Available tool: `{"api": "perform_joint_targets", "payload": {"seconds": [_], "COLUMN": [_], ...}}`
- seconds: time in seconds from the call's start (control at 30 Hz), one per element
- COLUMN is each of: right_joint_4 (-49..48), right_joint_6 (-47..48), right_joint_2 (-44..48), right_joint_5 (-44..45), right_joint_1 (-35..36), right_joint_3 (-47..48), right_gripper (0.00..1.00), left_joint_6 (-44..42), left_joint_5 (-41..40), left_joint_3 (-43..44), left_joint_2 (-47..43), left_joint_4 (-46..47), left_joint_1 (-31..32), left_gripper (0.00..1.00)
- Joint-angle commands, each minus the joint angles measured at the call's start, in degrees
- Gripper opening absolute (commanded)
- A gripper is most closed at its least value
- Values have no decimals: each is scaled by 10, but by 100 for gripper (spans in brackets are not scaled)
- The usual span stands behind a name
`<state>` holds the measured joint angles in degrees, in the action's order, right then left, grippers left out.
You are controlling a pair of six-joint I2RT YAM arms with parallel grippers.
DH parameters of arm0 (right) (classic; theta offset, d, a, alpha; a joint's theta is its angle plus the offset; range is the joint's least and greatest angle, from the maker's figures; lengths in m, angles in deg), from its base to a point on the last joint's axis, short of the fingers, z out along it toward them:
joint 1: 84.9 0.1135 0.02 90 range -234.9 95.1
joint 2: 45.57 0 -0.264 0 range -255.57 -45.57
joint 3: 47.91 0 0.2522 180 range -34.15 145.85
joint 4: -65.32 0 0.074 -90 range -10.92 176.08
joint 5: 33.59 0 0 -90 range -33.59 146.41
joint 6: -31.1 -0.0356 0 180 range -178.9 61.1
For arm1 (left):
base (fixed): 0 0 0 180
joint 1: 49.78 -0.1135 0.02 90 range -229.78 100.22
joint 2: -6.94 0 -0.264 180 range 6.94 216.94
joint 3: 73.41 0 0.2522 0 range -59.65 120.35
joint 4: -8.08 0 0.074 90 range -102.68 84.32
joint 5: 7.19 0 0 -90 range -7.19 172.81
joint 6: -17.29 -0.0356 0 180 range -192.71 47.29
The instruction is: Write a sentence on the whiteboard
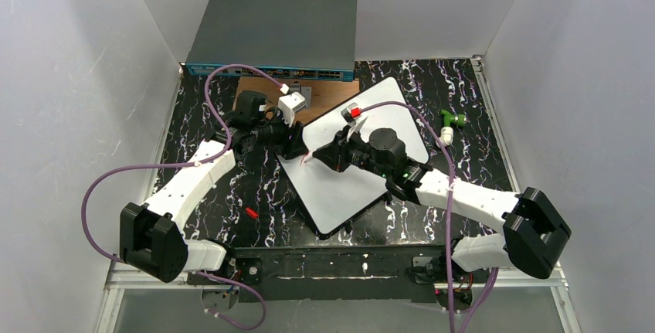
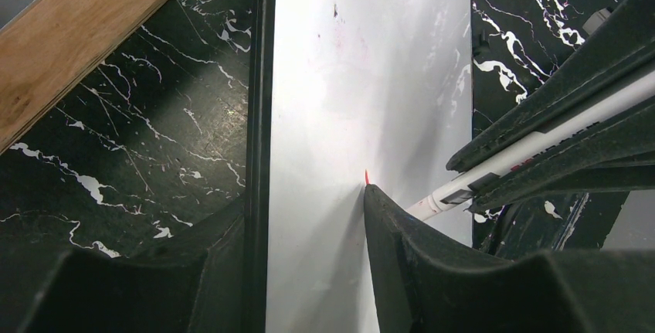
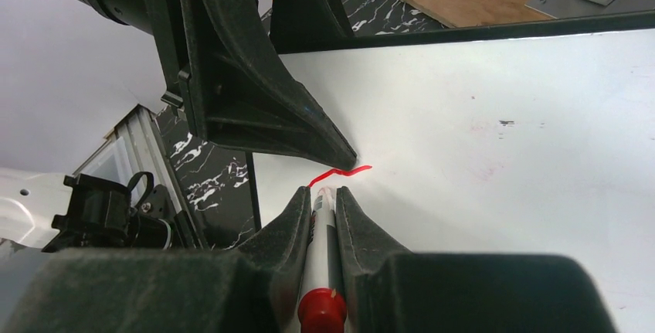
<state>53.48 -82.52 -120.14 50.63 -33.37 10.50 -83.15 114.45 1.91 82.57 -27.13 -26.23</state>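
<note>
The whiteboard (image 1: 351, 194) lies tilted on the black marbled table. It also shows in the left wrist view (image 2: 363, 78) and the right wrist view (image 3: 502, 194). My right gripper (image 1: 328, 155) (image 3: 323, 190) is shut on a white marker (image 3: 318, 240) with a red end, its tip on the board near the left edge. A short wavy red line (image 3: 340, 171) runs from the tip. My left gripper (image 1: 296, 146) (image 2: 305, 202) is closed on the board's left edge, one finger on the board, one over the table. The marker (image 2: 525, 151) shows beside it.
A grey network switch (image 1: 274, 35) stands at the back, with a wooden plate (image 1: 263, 90) and a small white fixture (image 1: 292, 105) in front of it. A red-and-white item (image 1: 354, 111) sits on my right arm's wrist. A small red piece (image 1: 251, 212) lies left, a green-white part (image 1: 450, 121) right.
</note>
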Motion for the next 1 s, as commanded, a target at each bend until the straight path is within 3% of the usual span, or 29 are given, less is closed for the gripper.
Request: {"api": "perform_joint_targets", "payload": {"seconds": [0.0,0.97], "right_joint_4": [-37,-4], "right_joint_6": [-2,4], "right_joint_2": [-7,31], "right_joint_5": [15,44], "right_joint_1": [3,-1], "right_joint_3": [32,-59], "right_gripper": [1,1], "left_joint_6": [-54,-55], "left_joint_5": [15,12], "left_joint_3": [1,8], "left_joint_2": [2,7], "left_joint_4": [-39,-39], "left_joint_1": [20,20], "left_gripper": [0,0]}}
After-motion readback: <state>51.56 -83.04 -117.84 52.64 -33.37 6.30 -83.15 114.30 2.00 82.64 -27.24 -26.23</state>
